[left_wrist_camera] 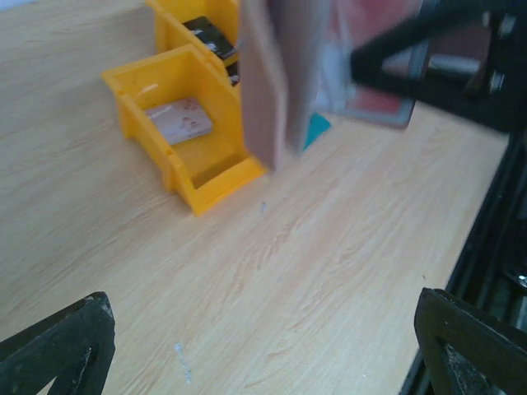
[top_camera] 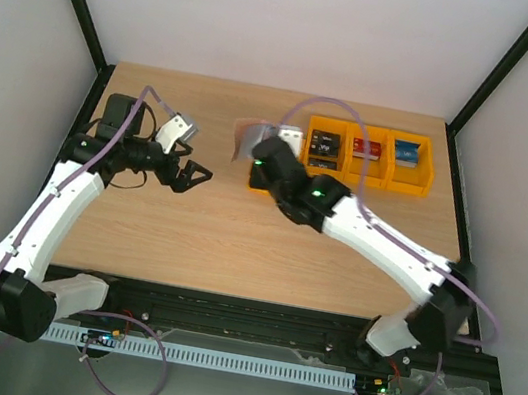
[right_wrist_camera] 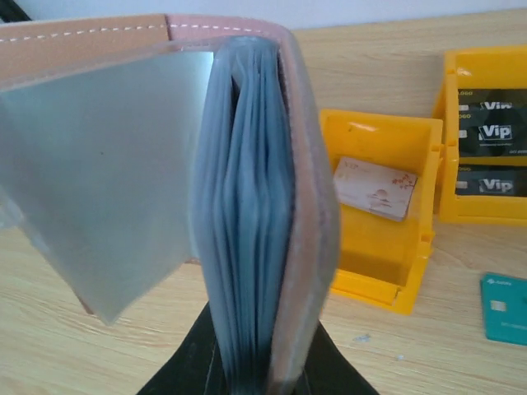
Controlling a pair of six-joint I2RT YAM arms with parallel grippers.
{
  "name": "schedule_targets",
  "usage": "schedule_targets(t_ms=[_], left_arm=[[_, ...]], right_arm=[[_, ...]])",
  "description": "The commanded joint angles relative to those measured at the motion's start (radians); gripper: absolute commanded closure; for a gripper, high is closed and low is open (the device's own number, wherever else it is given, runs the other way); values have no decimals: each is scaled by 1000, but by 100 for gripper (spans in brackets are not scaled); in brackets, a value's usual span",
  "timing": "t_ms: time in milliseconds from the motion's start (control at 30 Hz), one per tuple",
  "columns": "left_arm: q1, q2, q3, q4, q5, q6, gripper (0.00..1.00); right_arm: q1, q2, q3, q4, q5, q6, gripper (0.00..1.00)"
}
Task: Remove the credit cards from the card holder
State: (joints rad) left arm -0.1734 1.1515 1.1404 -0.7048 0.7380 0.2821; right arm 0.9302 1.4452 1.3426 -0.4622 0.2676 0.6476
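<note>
My right gripper (top_camera: 254, 151) (right_wrist_camera: 257, 366) is shut on the card holder (right_wrist_camera: 309, 206), held upright above the table. It is a pinkish-brown pouch, spread open, with blue-grey sleeves (right_wrist_camera: 243, 247) fanned between its covers. A flat grey leaf (right_wrist_camera: 107, 189) stands out to the left; I cannot tell whether it is a card or a sleeve. In the left wrist view the card holder (left_wrist_camera: 268, 82) is blurred, with a reddish flat piece (left_wrist_camera: 380, 100) behind it. My left gripper (top_camera: 195, 176) (left_wrist_camera: 262, 337) is open and empty, left of the holder and high over the table.
A row of orange bins (top_camera: 363, 179) stands at the back right. The nearest bin (right_wrist_camera: 416, 247) holds a pale patterned card (right_wrist_camera: 375, 188); another holds black cards (right_wrist_camera: 494, 140). A teal-green card (right_wrist_camera: 504, 309) lies on the table beside the bins.
</note>
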Motion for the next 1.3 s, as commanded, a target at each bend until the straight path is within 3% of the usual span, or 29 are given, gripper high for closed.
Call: schedule_targets(t_ms=[0,200,267,433,600,667,767,867,1000,1100,1200,1267], left_arm=[[2,-30,-27,75,-80,-59,0],[3,-43,-99,110,-138,-72,0],[3,-42,-105,118,-128,-77,1],[5,-42,-90,71,54,-55,1],[6,-56,-29,-103,287,112,1],[10,-59,-6,-174,333,165,11],[11,-57,20,-265,425,255,36],[12,-39,45,-372,517,390,55],[11,-30,81,-393,541,398,94],[12,-39,95,-391,525,378,98],[12,-44,103,-424,519,421,98],[14,-42,105,-446,523,448,98]], right_arm=[[99,153,173,-237,193,-20,98],[98,63,63,1,-107,-94,98],[94,16,12,91,-323,-161,98],[89,-125,-143,320,-692,-229,98],[75,-200,-204,347,-843,-310,98],[72,-240,-233,362,-892,-341,98],[65,-284,-265,400,-926,-352,98],[58,-290,-278,459,-946,-340,98],[51,-272,-275,523,-1011,-331,98],[30,-287,-307,574,-1040,-325,91],[-4,-311,-357,640,-1047,-285,71],[-27,-322,-393,698,-1056,-240,69]])
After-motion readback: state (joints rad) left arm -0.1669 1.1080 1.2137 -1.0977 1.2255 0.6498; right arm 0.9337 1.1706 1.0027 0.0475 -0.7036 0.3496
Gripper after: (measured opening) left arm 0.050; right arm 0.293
